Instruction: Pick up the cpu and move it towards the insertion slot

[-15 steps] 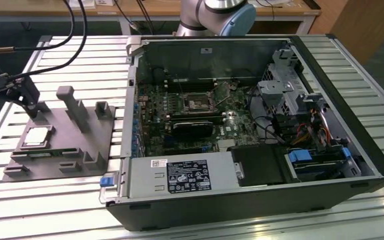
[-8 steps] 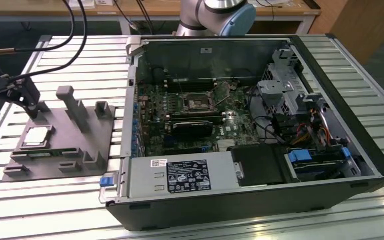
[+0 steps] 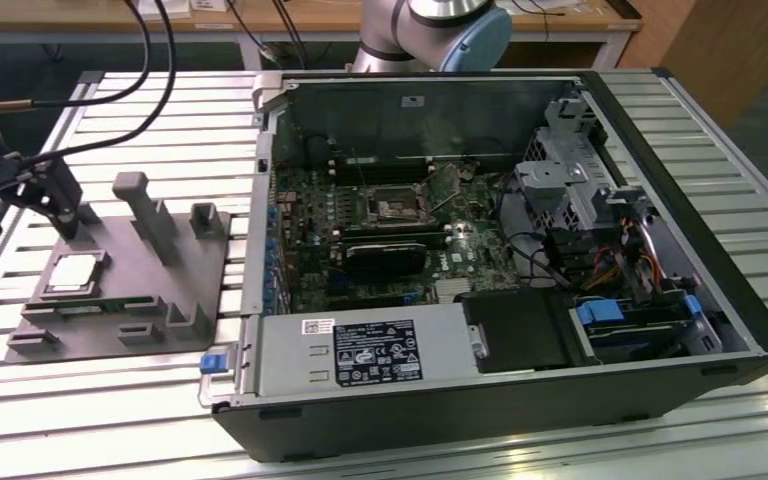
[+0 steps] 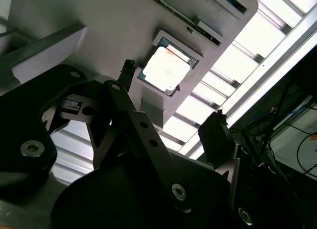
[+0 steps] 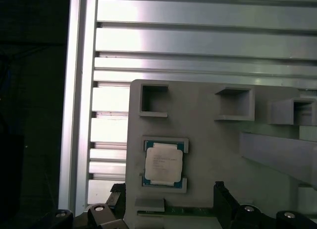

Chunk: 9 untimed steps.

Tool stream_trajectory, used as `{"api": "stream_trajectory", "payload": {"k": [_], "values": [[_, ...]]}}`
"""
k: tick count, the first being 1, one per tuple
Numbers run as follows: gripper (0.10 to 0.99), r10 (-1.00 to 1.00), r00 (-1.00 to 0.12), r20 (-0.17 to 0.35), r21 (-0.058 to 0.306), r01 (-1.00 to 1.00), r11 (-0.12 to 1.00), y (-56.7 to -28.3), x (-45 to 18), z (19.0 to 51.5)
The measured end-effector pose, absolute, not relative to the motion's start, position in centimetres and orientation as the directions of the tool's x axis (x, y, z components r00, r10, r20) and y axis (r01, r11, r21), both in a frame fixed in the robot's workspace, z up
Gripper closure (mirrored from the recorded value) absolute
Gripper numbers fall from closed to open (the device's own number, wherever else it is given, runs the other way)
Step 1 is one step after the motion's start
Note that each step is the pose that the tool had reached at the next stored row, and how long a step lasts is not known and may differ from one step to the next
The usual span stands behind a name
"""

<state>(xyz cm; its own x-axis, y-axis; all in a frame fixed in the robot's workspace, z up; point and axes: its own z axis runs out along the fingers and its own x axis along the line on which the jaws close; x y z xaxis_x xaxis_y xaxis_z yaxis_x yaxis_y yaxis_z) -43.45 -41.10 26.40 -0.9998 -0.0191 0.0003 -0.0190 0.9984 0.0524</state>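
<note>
The cpu (image 3: pixel 75 272), a small square chip with a shiny silver top, lies flat in a shallow recess of the grey fixture (image 3: pixel 117 335) at the exterior view's left. My gripper (image 3: pixel 59 214) hangs above the fixture's far part, a little beyond the chip and clear of it. In both wrist views the cpu (image 4: pixel 166 69) (image 5: pixel 163 164) sits apart from the black fingers (image 4: pixel 216 135), which stand wide apart with nothing between them, so the gripper (image 5: pixel 168 192) is open. The insertion slot (image 3: pixel 392 208) is the square socket on the motherboard inside the open computer case.
The open computer case (image 3: pixel 491 400) takes up the middle and the exterior view's right of the slatted metal table (image 3: pixel 37 420). Grey posts (image 3: pixel 144 215) rise from the fixture near the gripper. A thin green memory stick (image 3: pixel 91 305) lies in the fixture beside the chip. Black cables (image 3: pixel 117 120) trail to the arm.
</note>
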Motion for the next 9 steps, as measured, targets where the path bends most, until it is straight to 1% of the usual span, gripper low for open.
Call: {"api": "stream_trajectory", "payload": {"k": [9], "values": [[0.29,-0.019,-1.0,0.0,0.052,-0.019,0.998,-41.1,-43.45,25.98]]}}
